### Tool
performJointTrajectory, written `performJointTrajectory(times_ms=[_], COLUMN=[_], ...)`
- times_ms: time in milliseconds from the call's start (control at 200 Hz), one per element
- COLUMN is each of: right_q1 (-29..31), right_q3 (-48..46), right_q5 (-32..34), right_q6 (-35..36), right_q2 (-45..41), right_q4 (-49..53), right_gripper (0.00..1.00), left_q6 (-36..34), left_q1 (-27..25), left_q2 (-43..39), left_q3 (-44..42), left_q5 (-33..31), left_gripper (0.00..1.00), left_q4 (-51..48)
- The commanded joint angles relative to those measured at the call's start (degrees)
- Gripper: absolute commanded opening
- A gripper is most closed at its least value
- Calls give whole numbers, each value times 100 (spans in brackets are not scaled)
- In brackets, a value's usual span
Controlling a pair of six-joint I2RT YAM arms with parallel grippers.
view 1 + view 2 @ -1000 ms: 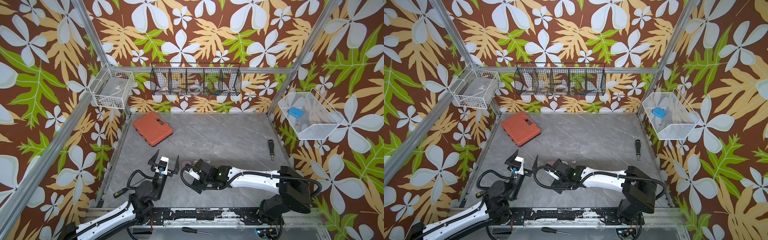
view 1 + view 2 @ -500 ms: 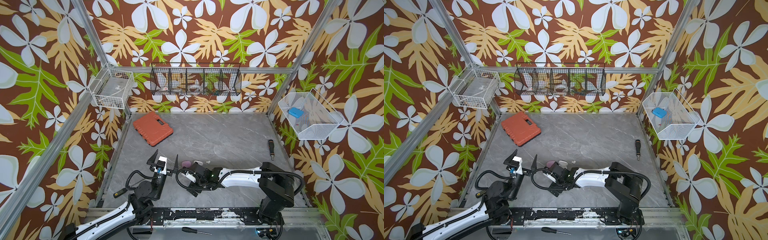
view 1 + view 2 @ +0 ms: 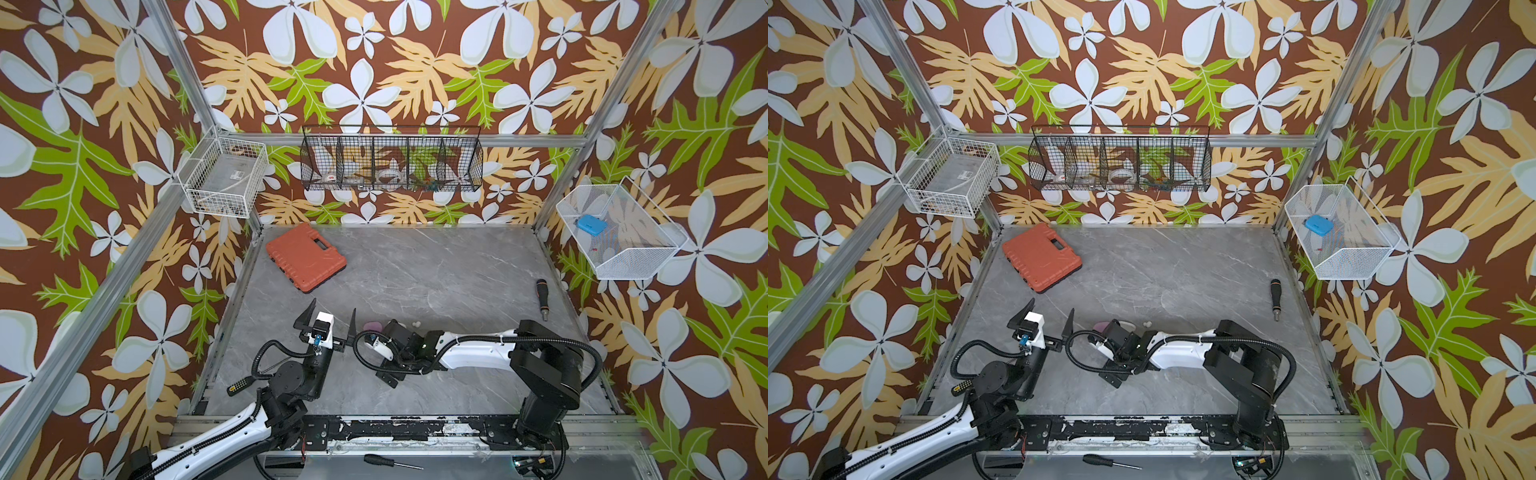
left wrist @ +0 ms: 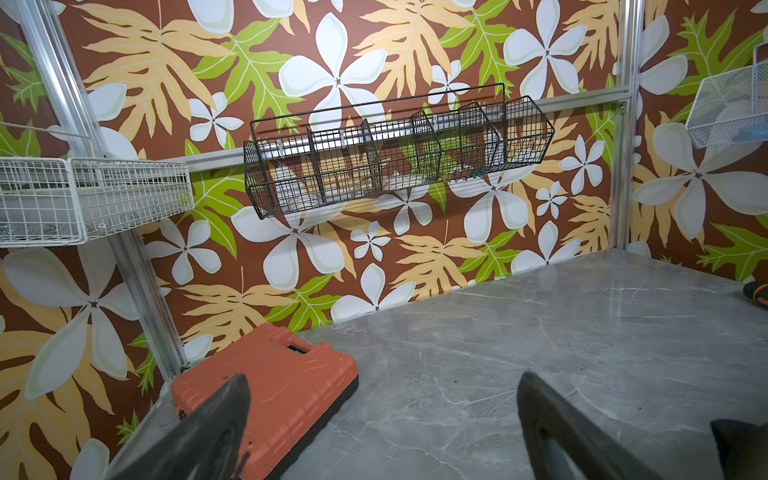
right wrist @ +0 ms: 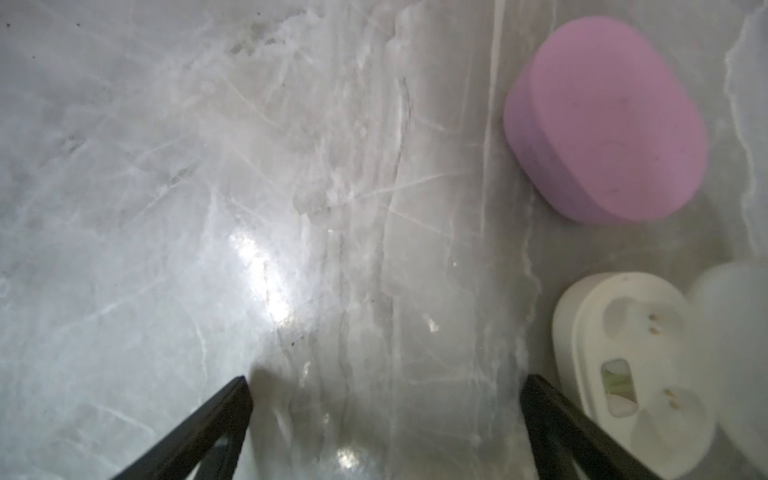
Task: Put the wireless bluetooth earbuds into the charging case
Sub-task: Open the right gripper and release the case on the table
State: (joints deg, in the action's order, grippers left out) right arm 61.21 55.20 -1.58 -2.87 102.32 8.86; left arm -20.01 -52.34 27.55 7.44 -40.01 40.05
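The right gripper (image 5: 384, 419) hangs low over the marble table (image 5: 208, 166), jaws wide and empty, the open white charging case (image 5: 623, 374) (both sockets bare) beside one finger (image 5: 561, 428) and a shut lilac case (image 5: 606, 120) near it. A tiny white earbud (image 3: 415, 323) lies just beyond the arm (image 3: 473, 353). The left gripper (image 4: 382, 419), raised, gapes empty too.

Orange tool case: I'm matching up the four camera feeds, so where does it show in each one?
In a top view: the orange tool case lies at the table's far left corner.
In a top view: same far left corner.
Left wrist view: by the wall corner, partly behind a finger of the left gripper.
Right wrist view: not in it.
Shared landmark: the black wire basket on the back wall.
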Motion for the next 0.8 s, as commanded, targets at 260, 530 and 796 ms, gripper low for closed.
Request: performJointTrajectory(times_ms=[260, 530, 796], right_q1=[-157, -203, 62], right_q3=[-105, -49, -649], right_q5=[322, 163, 430], right_q6=[278, 301, -407], right_q2=[-120, -244, -2016], right_q4=[415, 570, 229], right_gripper=[100, 100, 100], left_q6=[85, 102, 213], left_q1=[31, 48, 48], left_q2=[71, 95, 16], left_q3=[29, 38, 55], left_q5=[29, 11, 147], left_gripper=[100, 100, 100], left_q4=[183, 165, -15])
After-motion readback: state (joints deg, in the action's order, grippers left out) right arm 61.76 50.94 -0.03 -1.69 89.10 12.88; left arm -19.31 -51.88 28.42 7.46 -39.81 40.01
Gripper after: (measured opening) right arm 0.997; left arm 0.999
